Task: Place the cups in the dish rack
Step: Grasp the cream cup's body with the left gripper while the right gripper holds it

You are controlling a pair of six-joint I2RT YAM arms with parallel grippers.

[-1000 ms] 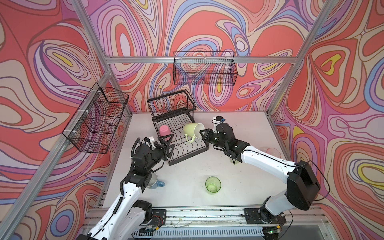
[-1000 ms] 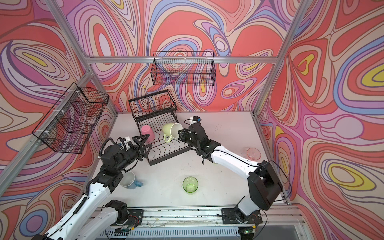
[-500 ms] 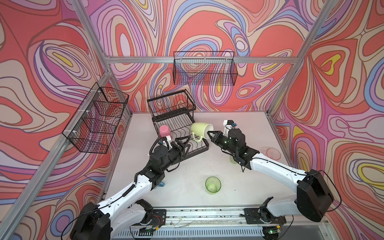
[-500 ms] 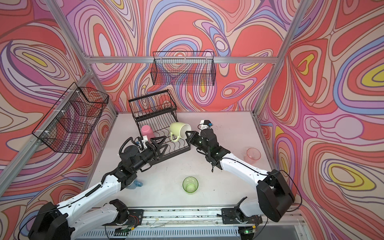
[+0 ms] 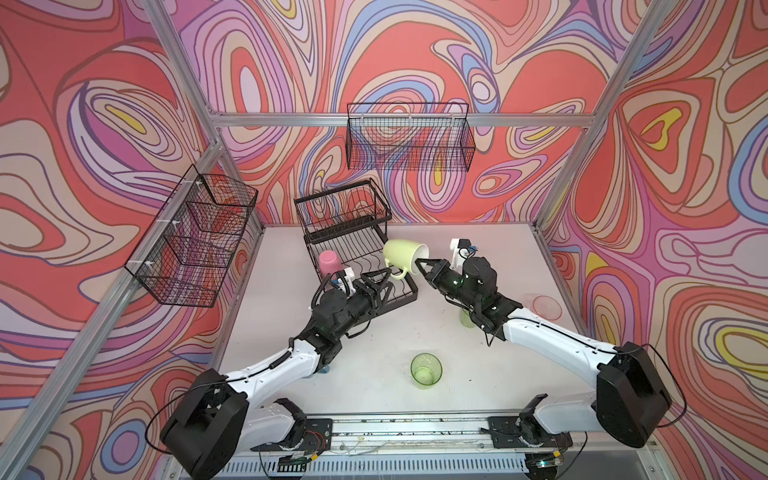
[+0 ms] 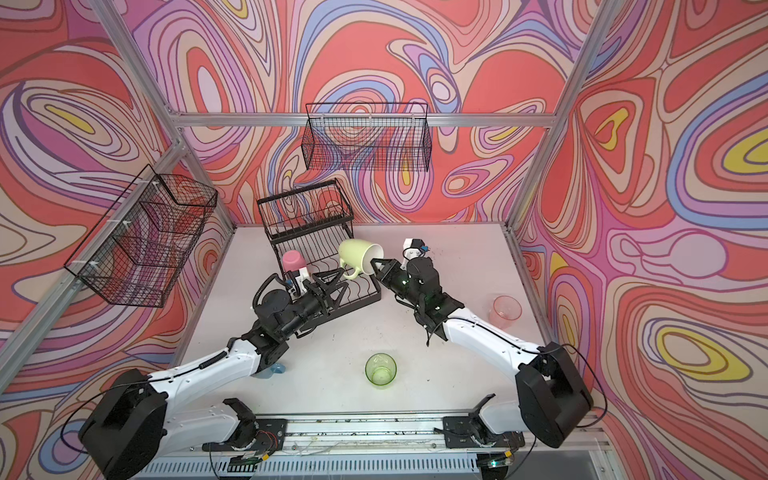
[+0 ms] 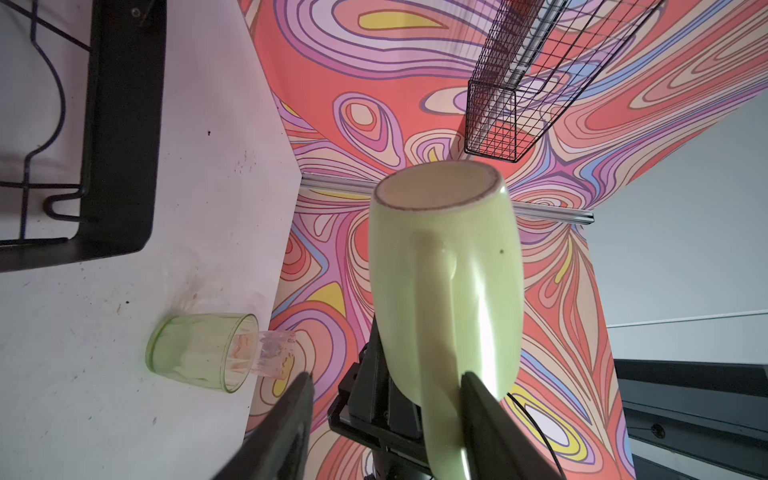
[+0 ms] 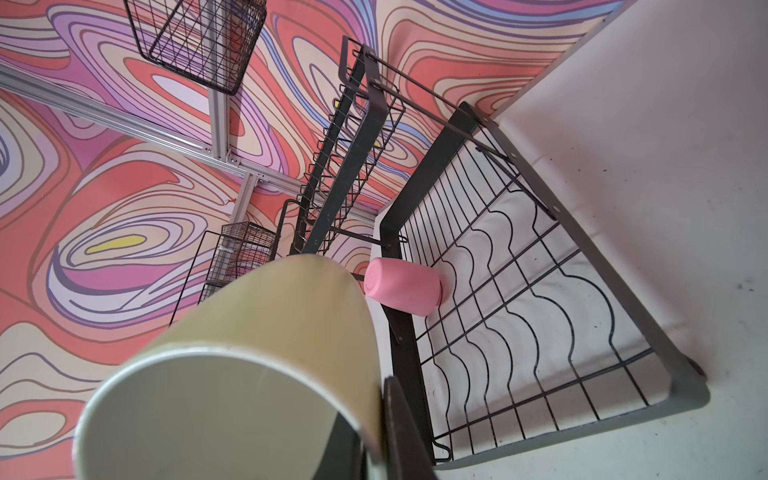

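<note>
Gripping the mug by its rim, the right claw holds it tilted, base away, over the rack; the left claw, jaws parted, straddles its handle.

Six cups, one rack, two baskets

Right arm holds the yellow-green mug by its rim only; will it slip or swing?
The yellow-green mug looks thick and glazed, so probably heavy and slick. Pinched at the rim by the right gripper, tilted over the dish rack, it may pivot in the jaws. The left gripper, open around the handle, could steady it.
</note>
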